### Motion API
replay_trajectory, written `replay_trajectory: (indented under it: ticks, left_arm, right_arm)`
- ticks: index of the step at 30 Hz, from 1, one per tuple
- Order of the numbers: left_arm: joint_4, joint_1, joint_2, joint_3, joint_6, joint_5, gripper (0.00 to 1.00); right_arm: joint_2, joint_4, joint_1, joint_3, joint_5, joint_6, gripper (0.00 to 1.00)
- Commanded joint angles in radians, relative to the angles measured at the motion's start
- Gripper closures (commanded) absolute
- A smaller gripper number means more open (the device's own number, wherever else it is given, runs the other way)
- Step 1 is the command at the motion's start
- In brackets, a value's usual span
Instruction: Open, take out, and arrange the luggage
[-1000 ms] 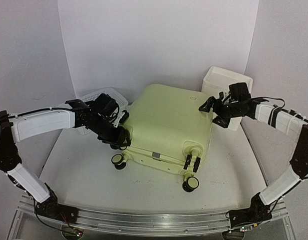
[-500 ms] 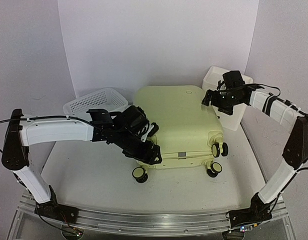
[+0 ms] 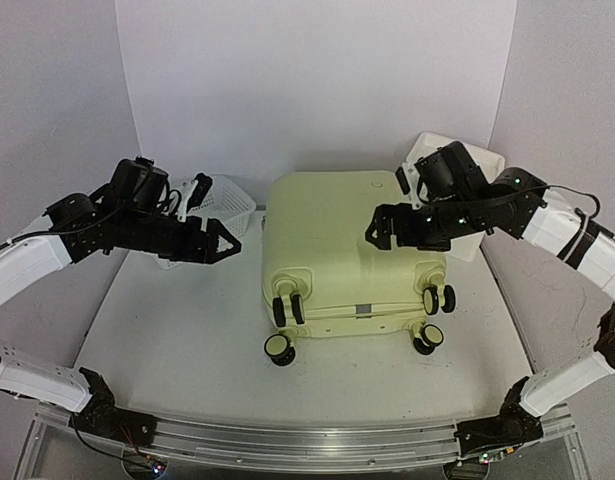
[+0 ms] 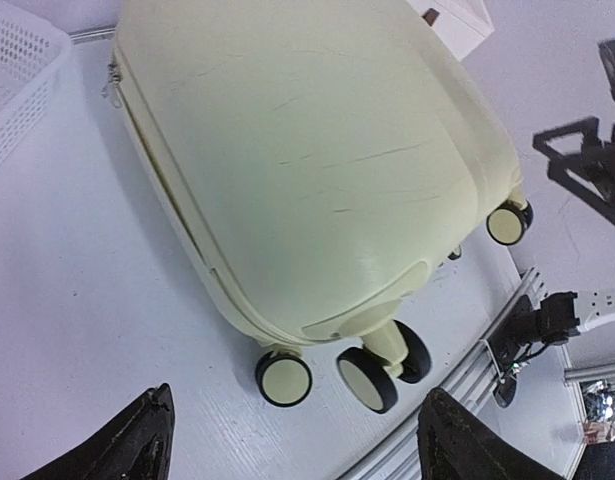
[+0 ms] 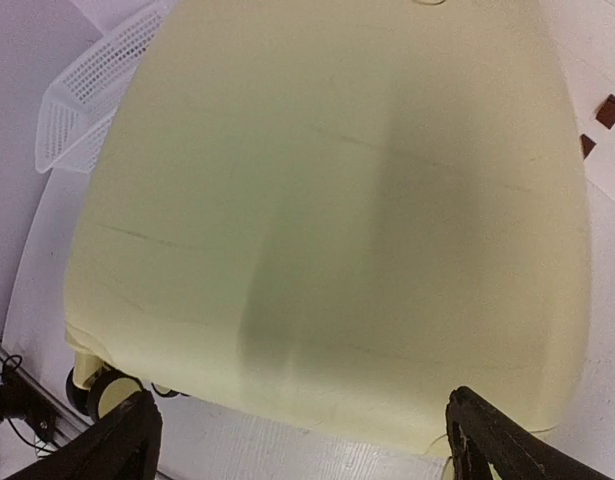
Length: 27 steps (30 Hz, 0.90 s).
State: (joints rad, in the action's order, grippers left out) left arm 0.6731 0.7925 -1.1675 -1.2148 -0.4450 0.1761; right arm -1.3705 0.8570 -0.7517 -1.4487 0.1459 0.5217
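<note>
While the luggage (image 3: 342, 250) is laid flat and closed on the bench (image 3: 157, 330) — wheels toward the arm bases — the left pincer (image 3: 224, 241) is seen spread apart beside its left edge, and the right pincer (image 5: 299, 415) — open wider — is poised above its shell.

The pale yellow-green hard-shell suitcase (image 3: 337, 240) lies on the white table (image 3: 167, 330), wheels (image 3: 278, 347) in front. A white mesh basket (image 3: 230, 197) sits left of it, a white box (image 3: 484, 161) behind on the right.
</note>
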Motion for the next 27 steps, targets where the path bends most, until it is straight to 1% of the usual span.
replay_trajectory:
  ticks: [1, 5, 9, 13, 18, 20, 23, 25, 27]
  left_arm:
    - [0.005, -0.093, -0.013, 0.054, 0.047, 0.014, 0.17]
    - [-0.034, -0.16, -0.037, 0.099, 0.056, 0.01, 0.19]
    - [-0.107, -0.24, -0.037, 0.152, 0.039, 0.051, 0.2]
    - [-0.138, -0.256, -0.035, 0.171, 0.026, 0.084, 0.2]
    - [-0.141, -0.255, -0.041, 0.18, 0.045, 0.187, 0.2]
    - [-0.155, -0.253, -0.046, 0.19, 0.041, 0.256, 0.19]
    - [-0.192, -0.215, -0.036, 0.207, 0.01, 0.3, 0.18]
    - [-0.203, -0.134, -0.028, 0.201, -0.015, 0.262, 0.15]
    - [-0.202, -0.031, -0.034, 0.186, -0.052, 0.175, 0.05]
  right_arm:
    - [-0.08, 0.031, -0.205, -0.059, 0.103, 0.143, 0.02]
    - [-0.166, -0.018, -0.333, -0.099, 0.13, 0.248, 0.02]
    - [-0.243, -0.081, -0.409, -0.142, 0.156, 0.286, 0.02]
    - [-0.305, -0.078, -0.423, -0.2, 0.156, 0.273, 0.02]
    - [-0.256, -0.058, -0.412, -0.156, 0.229, 0.267, 0.02]
    - [-0.228, -0.045, -0.391, -0.131, 0.232, 0.266, 0.02]
    - [-0.167, 0.035, -0.325, -0.103, 0.273, 0.264, 0.02]
    - [-0.096, 0.075, -0.267, -0.063, 0.297, 0.243, 0.02]
    - [-0.018, 0.094, -0.185, -0.008, 0.276, 0.217, 0.02]
